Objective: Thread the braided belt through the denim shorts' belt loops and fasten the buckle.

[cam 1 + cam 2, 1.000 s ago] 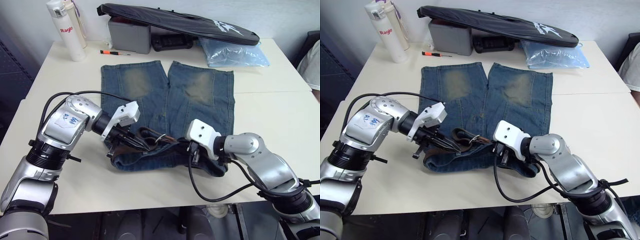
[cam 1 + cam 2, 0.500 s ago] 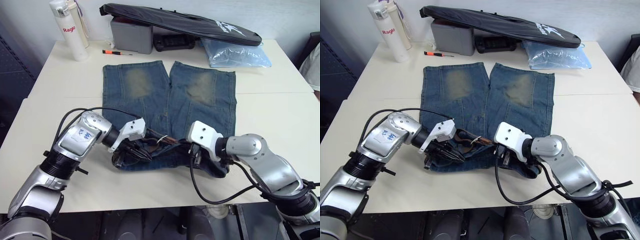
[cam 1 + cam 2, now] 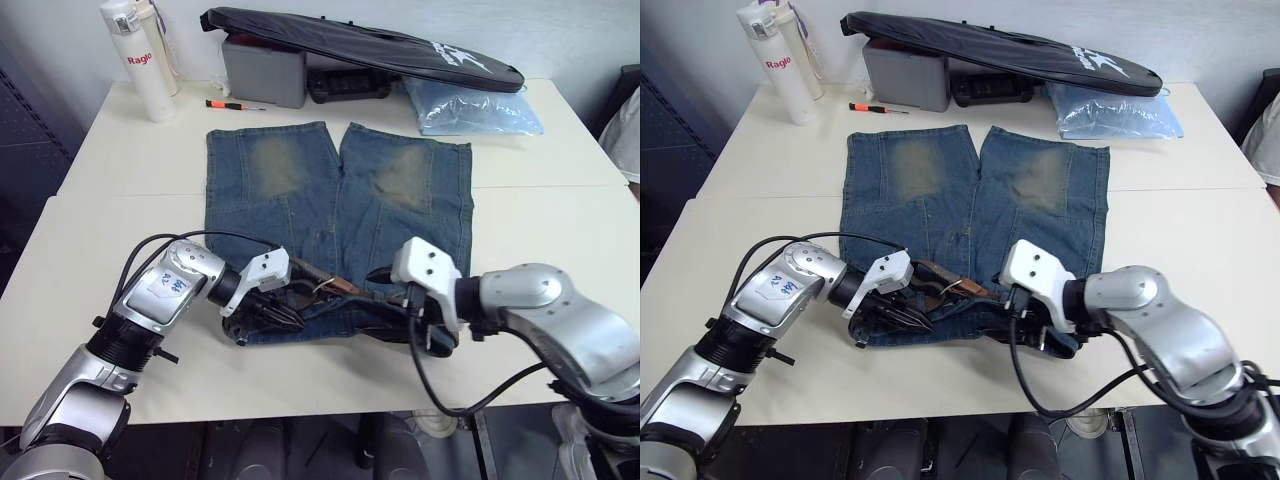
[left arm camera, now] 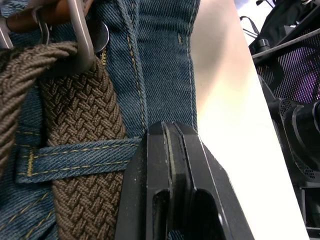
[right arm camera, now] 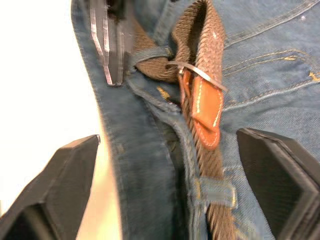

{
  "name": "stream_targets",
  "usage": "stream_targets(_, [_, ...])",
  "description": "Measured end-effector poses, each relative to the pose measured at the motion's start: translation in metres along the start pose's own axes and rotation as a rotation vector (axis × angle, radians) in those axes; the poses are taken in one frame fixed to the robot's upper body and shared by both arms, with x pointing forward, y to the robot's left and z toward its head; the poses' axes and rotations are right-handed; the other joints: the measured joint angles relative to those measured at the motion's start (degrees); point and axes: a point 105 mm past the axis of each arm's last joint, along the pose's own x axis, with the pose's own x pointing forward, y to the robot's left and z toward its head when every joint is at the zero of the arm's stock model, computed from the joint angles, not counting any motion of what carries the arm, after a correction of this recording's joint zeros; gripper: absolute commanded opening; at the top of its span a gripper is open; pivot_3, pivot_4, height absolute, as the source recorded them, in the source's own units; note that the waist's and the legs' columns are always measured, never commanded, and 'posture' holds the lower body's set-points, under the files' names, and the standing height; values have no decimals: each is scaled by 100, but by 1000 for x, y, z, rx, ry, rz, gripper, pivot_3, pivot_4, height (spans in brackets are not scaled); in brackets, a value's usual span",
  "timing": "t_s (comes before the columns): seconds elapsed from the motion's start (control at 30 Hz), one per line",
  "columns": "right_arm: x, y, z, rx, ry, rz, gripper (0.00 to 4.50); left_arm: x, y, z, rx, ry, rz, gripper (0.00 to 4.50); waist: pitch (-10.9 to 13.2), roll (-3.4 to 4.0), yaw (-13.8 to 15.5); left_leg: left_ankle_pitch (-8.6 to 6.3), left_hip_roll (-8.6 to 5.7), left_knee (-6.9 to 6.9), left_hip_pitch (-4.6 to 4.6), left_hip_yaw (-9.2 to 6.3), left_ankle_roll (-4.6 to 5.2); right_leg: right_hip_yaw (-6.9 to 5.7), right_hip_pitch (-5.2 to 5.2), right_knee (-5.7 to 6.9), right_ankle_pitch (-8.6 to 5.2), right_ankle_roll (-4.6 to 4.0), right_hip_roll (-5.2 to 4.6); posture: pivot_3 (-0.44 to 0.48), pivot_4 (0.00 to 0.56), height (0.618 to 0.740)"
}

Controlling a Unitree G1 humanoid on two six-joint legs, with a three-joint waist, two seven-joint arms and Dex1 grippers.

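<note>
Denim shorts [image 3: 340, 200] lie flat on the white surface [image 3: 540, 230], waistband toward the robot. Braided belt [image 4: 80, 135] runs along the waistband under a belt loop [image 4: 75, 162], its buckle [image 5: 192, 70] sitting beside the tan leather piece near mid-waistband. Left end effector [image 4: 172, 145]: fingers pressed together, pinching the waistband edge by that loop. Right end effector [image 5: 167, 165]: fingers spread wide, straddling the belt and waistband, gripping nothing. White bottle [image 3: 135, 60] at the far corner reads "Ragio" or similar in red; the black bag [image 3: 370, 45] carries a white logo, unreadable.
</note>
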Motion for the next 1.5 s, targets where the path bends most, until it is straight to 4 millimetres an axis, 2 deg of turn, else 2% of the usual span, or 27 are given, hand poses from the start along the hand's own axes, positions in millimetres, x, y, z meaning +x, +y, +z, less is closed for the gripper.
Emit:
stream_targets(0.13, [-10, -4, 11, -5, -26, 7, 4446, 0, 0, -1, 0, -3, 7, 0, 0, 0, -13, 0, 0, 0, 4, 2, 0, 4, 0, 4, 0, 0, 0, 0, 150, 740])
stream_targets(0.27, [-12, -28, 28, -74, -56, -79, 4446, -2, 0, -2, -14, -20, 23, 0, 0, 0, -18, 0, 0, 0, 7, 7, 0, 9, -1, 6, 0, -1, 0, 0, 150, 740])
stream_targets(0.37, [-6, -31, 28, -92, -52, -75, 4446, -3, -1, -2, -18, -28, 29, 0, 0, 0, -16, 0, 0, 0, 5, 7, 0, 9, -1, 4, 0, 0, 0, 0, 150, 740])
stream_targets(0.4, [5, -33, 27, -104, -45, -53, 3937, -4, -3, -3, -28, -34, 39, 0, 0, 0, -19, 0, 0, 0, 5, 10, 0, 11, -1, 4, 0, 0, -1, 0, 150, 740])
stream_targets(0.47, [10, -33, 24, -106, -35, -44, 3194, -4, -3, -3, -33, -40, 43, 0, 0, 0, -27, 0, 0, 0, 6, 10, 0, 12, -3, 7, 0, 0, 0, 0, 150, 740])
stream_targets(0.5, [15, -32, 23, -108, -32, -29, 3027, -5, -4, -4, -37, -42, 51, 0, 0, 0, -25, 0, 1, 0, 6, 10, 0, 11, -4, 6, 0, 0, 1, 0, 150, 740])
stream_targets(0.7, [38, -19, 21, -107, -41, 31, 144, -7, -5, -4, -48, -48, 69, 0, 0, 0, -35, 0, 0, 0, 5, 11, 0, 12, -4, 6, 0, 0, 0, 0, 150, 740])
stream_targets(1.07, [46, -17, 18, -62, -29, 29, 144, -7, -6, -2, -47, -46, 78, 0, 0, 0, -22, 0, 1, 0, 5, 11, 0, 11, -4, 6, 0, -1, 0, 0, 150, 740])
stream_targets(1.1, [47, -17, 19, -53, -32, 30, 543, -7, -6, -2, -46, -46, 78, 0, 0, 0, -24, -1, 1, 0, 5, 11, 0, 12, -4, 6, 0, -1, 1, 0, 150, 740])
stream_targets(1.17, [49, -15, 20, -40, -39, 34, 993, -7, -6, -2, -46, -46, 78, 0, 0, 0, -25, -1, 1, 0, 5, 11, 0, 11, -4, 6, 0, -1, 1, 0, 150, 740])
stream_targets(1.23, [49, -16, 20, -39, -41, 30, 1865, -7, -6, -2, -45, -46, 78, 0, 0, 0, -20, -1, 1, 0, 5, 11, 0, 11, -4, 6, 0, -1, 0, 0, 150, 740])
stream_targets(1.5, [49, -16, 20, -39, -40, 19, 1865, -7, -6, -2, -45, -46, 78, 0, 0, 0, -21, -1, 1, 0, 5, 11, 0, 12, -4, 6, 0, -1, 0, 0, 150, 740])
